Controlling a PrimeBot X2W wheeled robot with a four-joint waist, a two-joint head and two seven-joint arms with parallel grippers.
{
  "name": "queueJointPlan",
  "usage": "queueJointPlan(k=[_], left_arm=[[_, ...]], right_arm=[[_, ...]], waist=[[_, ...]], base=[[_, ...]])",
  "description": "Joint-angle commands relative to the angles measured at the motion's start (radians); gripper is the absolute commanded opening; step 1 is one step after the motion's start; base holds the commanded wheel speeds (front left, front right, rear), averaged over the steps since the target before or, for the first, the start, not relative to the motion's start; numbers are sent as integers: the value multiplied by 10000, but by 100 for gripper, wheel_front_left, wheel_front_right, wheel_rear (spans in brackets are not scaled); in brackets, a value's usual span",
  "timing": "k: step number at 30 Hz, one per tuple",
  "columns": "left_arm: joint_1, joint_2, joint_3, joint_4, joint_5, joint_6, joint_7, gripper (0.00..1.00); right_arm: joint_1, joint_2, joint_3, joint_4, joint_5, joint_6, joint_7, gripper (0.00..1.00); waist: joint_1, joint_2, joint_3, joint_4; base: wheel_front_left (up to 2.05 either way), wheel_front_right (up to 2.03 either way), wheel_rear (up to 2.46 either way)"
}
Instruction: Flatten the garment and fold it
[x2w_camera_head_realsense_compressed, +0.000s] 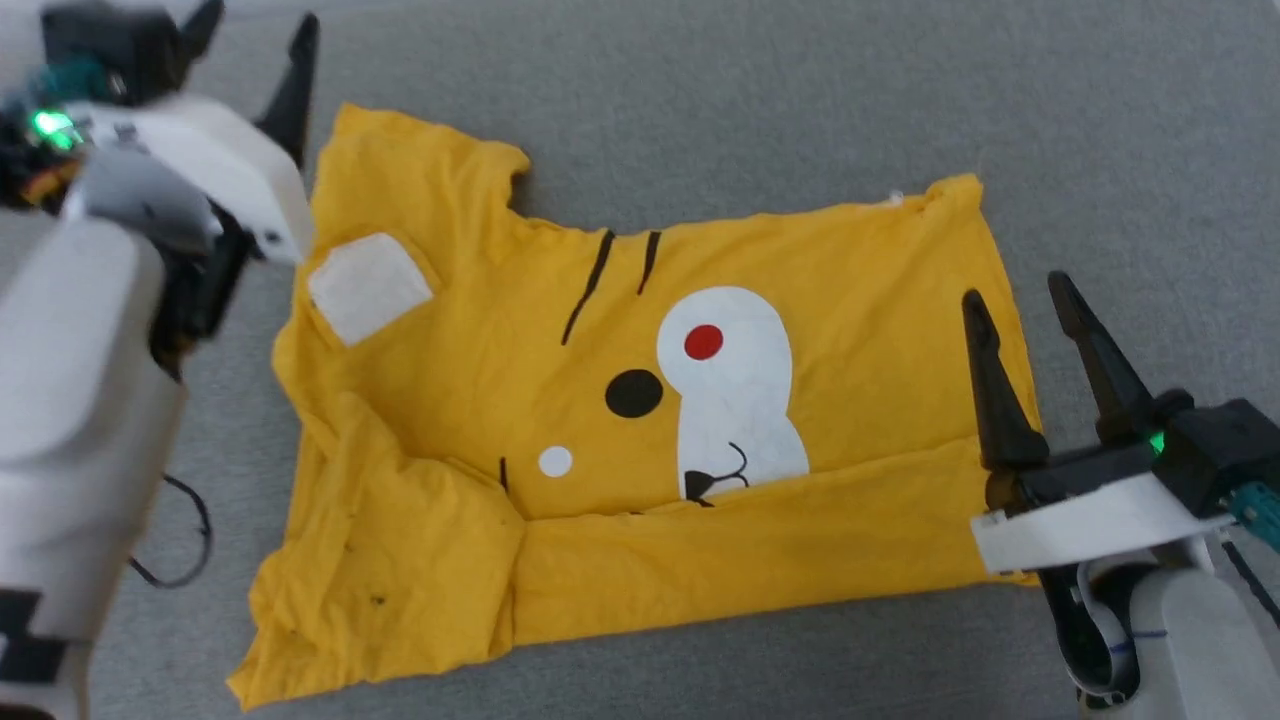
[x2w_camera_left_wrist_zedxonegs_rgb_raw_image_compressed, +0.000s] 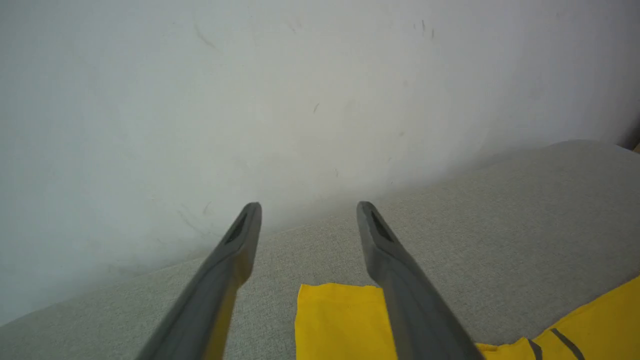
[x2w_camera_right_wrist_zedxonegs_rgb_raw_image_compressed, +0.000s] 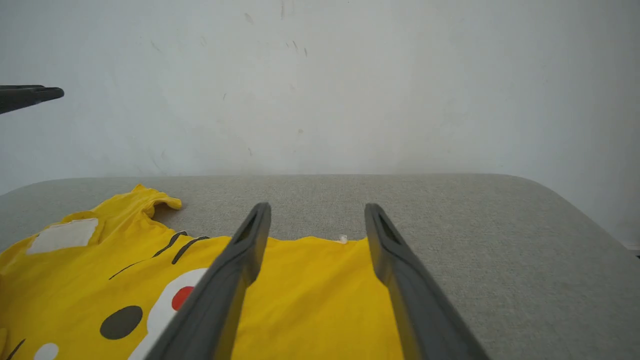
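The garment (x2w_camera_head_realsense_compressed: 860, 300), a mustard-yellow T-shirt with a cartoon face print, lies on the grey padded surface (x2w_camera_head_realsense_compressed: 750, 100). Its near long edge is folded up over the print, and the near-left sleeve is crumpled. My right gripper (x2w_camera_head_realsense_compressed: 1020, 295) hovers open above the shirt's right edge, nothing between its fingers. My left gripper (x2w_camera_head_realsense_compressed: 260, 25) is open at the upper left, just off the shirt's far-left corner. In the left wrist view the left gripper (x2w_camera_left_wrist_zedxonegs_rgb_raw_image_compressed: 309, 205) has the garment (x2w_camera_left_wrist_zedxonegs_rgb_raw_image_compressed: 335, 320) below its fingers. In the right wrist view the right gripper (x2w_camera_right_wrist_zedxonegs_rgb_raw_image_compressed: 317, 206) points over the garment (x2w_camera_right_wrist_zedxonegs_rgb_raw_image_compressed: 310, 300).
A pale wall (x2w_camera_right_wrist_zedxonegs_rgb_raw_image_compressed: 320, 75) rises behind the padded surface (x2w_camera_right_wrist_zedxonegs_rgb_raw_image_compressed: 475, 225), whose far edge curves down at the right. A thin black cable (x2w_camera_head_realsense_compressed: 185, 540) loops beside my left arm. Bare grey fabric surrounds the shirt on all sides.
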Motion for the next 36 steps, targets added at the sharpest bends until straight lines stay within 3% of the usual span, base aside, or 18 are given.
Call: queueJointPlan(k=[1,8,14,20,21,22,23,24,30,36], left_arm=[[-403,148,-113,264,38,-134,438,100],[-2253,658,-174,1414,-262,-353,3310,100],[-2435,1037,-171,1697,-602,347,5934,100],[-1931,1403,-160,1003,-1103,899,8016,100],[-1837,1460,-154,832,-1189,970,8294,51],[-1737,1513,-156,646,-1268,1020,8537,15],[-1737,1513,-156,646,-1268,1020,8537,15],[-1638,1556,-143,448,-1359,1070,8741,0],[-1268,1776,-113,-726,-1468,1257,8998,0],[-1198,1833,-127,-1275,-1447,1297,8906,0]], right_arm=[[-245,63,98,8,86,-11,-41,100],[-869,211,467,275,154,-11,-180,100],[-1133,297,690,532,346,-11,-397,100],[-1249,330,709,697,404,-11,-526,100],[-1291,333,702,719,399,-11,-519,100],[-1359,334,696,729,374,-11,-501,100],[-1359,334,696,729,374,-11,-501,100],[-1448,335,685,737,337,-11,-466,100],[-2767,162,502,953,60,-11,471,100],[-5109,212,195,2329,270,-11,3134,100]], waist=[[-4,0,1228,-947],[-4,0,2182,-1691],[-4,0,2558,-2009],[-4,0,2684,-2021],[-4,0,2694,-2003],[-4,0,2700,-1981],[-4,0,2700,-1981],[-4,0,2703,-1961],[-4,0,2761,-1832],[-4,0,2810,-1728]], base=[[0,0,0],[0,0,0],[0,0,0],[0,0,0],[0,0,0],[0,0,0],[0,0,0],[0,0,0],[0,0,0],[0,0,0]])
